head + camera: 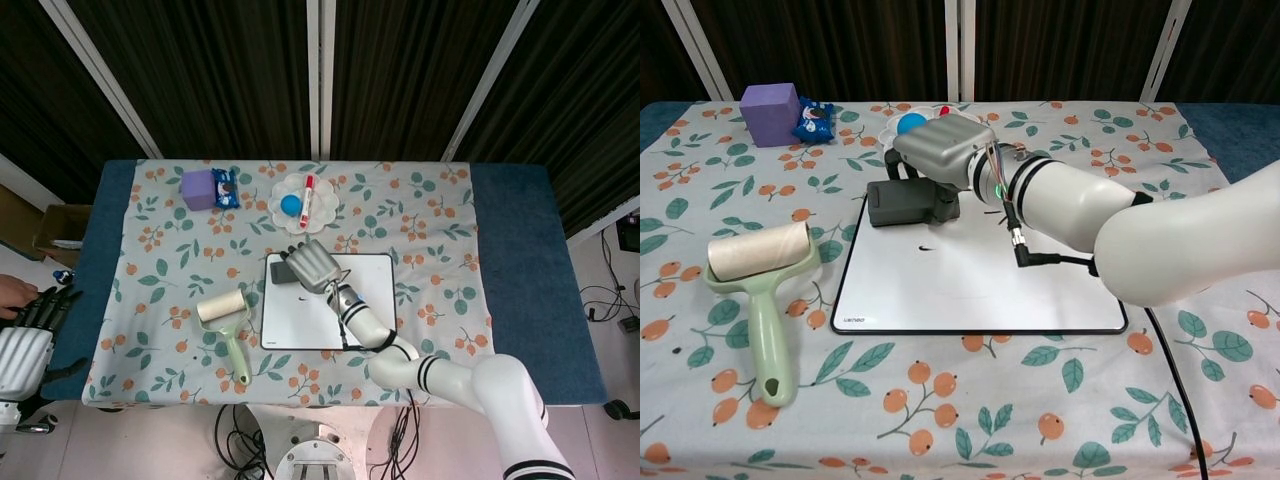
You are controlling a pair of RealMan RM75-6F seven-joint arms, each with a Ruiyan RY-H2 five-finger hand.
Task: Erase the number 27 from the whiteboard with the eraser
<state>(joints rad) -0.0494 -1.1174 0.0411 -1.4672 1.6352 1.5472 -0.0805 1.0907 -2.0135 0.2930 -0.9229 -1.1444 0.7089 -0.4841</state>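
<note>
Half the eraser (pixel 902 203) hides under right hand (pixel 940 150) fingers gripping it; left hand (pixel 30 330) fingers spread, holding nothing.

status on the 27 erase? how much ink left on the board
Mostly done: the whiteboard reads almost clean, with no legible 27. In hand: the right hand grips the eraser at the board's far-left corner. Left: one small dark ink mark just below the eraser and ink lines beside the right wrist need a pass, then the eraser set down. The left hand sits idle off the table edge.

right hand (pixel 311 264) grips eraser (pixel 284 273) | on whiteboard (pixel 330 320) top-left corner
</note>
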